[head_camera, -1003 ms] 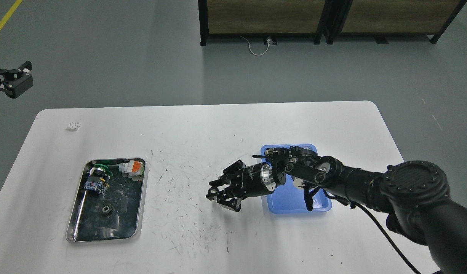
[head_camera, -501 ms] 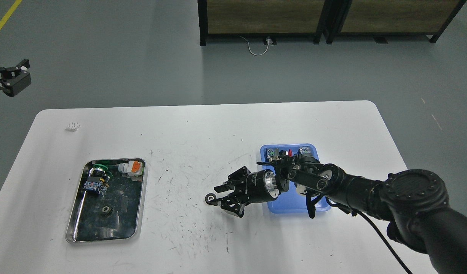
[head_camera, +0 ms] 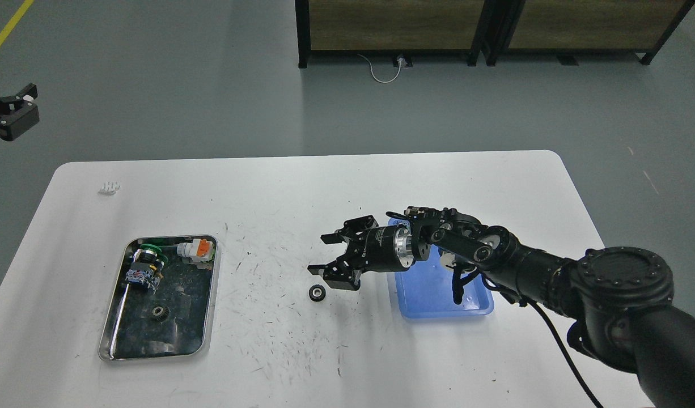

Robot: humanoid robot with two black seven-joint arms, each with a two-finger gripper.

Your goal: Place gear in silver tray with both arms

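From the head view, the white table (head_camera: 325, 181) carries the silver tray (head_camera: 207, 317) near its left side, and everything else can be placed from that tray. Inside it, a green and blue push-button part (head_camera: 144, 266) lies at the far left corner, a white and orange connector (head_camera: 195, 250) at the far right corner, and a small dark gear (head_camera: 159, 312) rests on the scratched bottom nearer the front. A second gear (head_camera: 316, 292), black with a pale centre, lies flat on the bare table well to the right of the tray, not touching it. Just above and to the right of that gear hangs the right gripper (head_camera: 323, 254), its fingers spread wide apart with nothing between them, the gear lying free below. Farther right from the tray sits a blue plastic tray (head_camera: 438, 300), partly hidden by the right arm (head_camera: 523, 266). The left gripper (head_camera: 10, 110) shows at the picture's left edge, up over the grey floor, well beyond the tray's far side; it is wide open, holding nothing. A small white piece (head_camera: 109, 187) lies on the table beyond the tray's far left corner
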